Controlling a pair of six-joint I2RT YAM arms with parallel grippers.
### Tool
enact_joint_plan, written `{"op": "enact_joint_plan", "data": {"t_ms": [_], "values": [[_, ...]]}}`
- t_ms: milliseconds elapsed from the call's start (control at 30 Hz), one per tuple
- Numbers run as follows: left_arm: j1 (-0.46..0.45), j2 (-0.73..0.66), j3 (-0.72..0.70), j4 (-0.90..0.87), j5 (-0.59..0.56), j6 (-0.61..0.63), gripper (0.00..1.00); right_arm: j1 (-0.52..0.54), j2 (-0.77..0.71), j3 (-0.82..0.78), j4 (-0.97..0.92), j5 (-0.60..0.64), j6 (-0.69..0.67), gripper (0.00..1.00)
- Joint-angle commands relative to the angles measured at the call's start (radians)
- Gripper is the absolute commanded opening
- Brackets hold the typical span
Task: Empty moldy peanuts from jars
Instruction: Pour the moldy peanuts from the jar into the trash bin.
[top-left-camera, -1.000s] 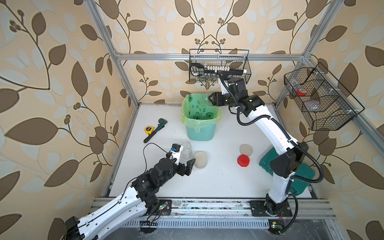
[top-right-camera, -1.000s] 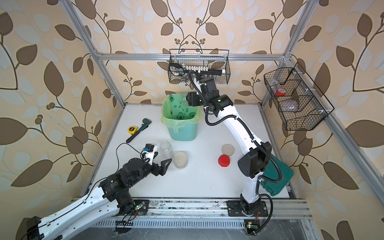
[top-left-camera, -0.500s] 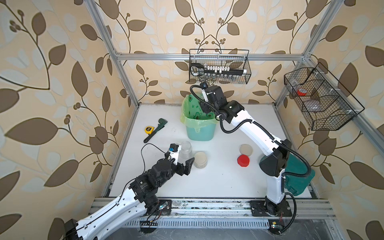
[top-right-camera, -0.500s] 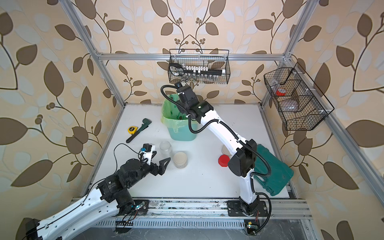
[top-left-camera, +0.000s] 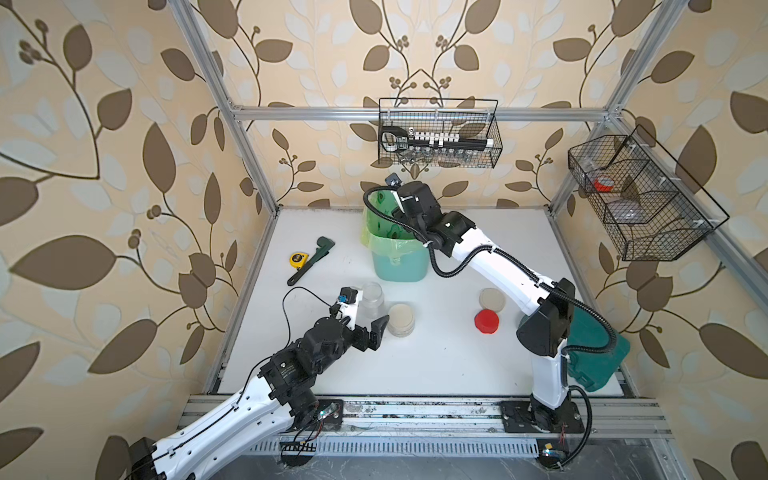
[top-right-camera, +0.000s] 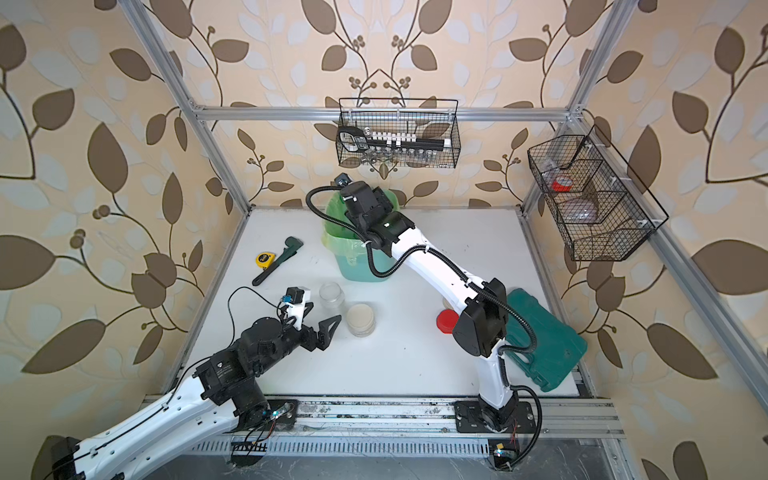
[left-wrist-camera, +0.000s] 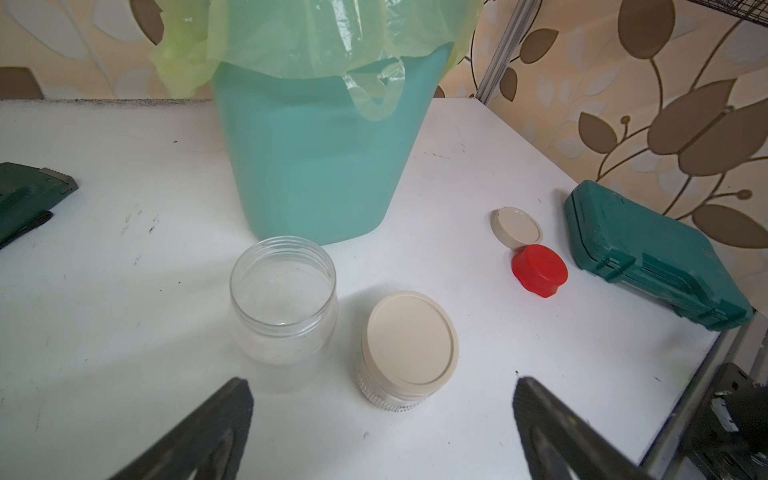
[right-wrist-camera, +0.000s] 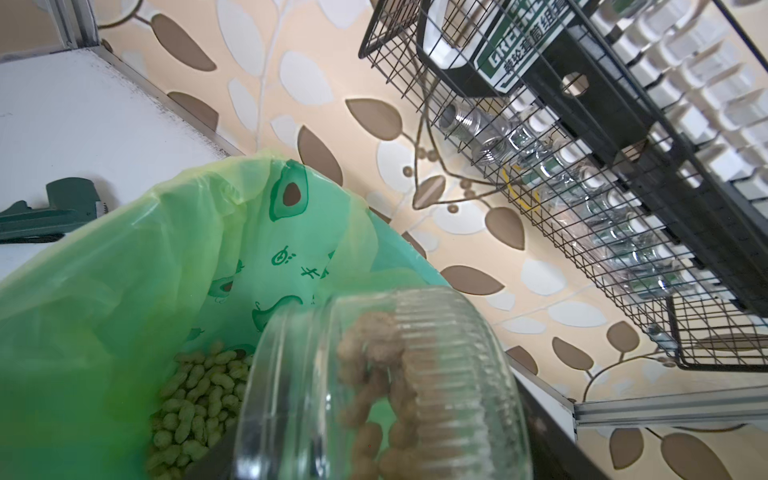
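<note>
1. The right gripper was clamped on a jar. Within 1 second it had swung from beside the bin to above it.
2. The jar's long axis lay tilted, mouth toward the bin. Peanuts remained inside, so I judged pouring unfinished.
3. The left gripper stood wide and empty, near 1 empty jar and 1 lidded jar.

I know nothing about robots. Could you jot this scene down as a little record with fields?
right end effector: shut on the tilted jar, held above the bin
tilted jar: peanuts inside
bin: green liner, peanut heap at the bottom
left end effector: open, holding nothing, facing the empty jar and the lidded jar
loose on table: beige lid, red lid
</note>
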Motion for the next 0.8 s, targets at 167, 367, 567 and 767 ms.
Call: {"op": "enact_joint_plan", "data": {"t_ms": [167,367,567,767], "values": [[-0.001,0.006,0.029,0.02,-0.014,-0.014,0.99,0.008,-0.041,-0.043,0.095,0.063,-0.074,0.0],[-0.001,0.006,0.031,0.02,-0.014,-0.015,0.99,0.04,-0.03,-0.048,0.112,0.123,-0.152,0.0],[-0.001,0.006,0.03,0.019,-0.014,-0.015,0.99,0.056,-0.03,-0.09,0.182,0.153,-0.21,0.0],[-0.002,-0.008,0.028,0.016,-0.016,-0.015,0.99,0.074,-0.012,-0.099,0.24,0.255,-0.311,0.0]]}}
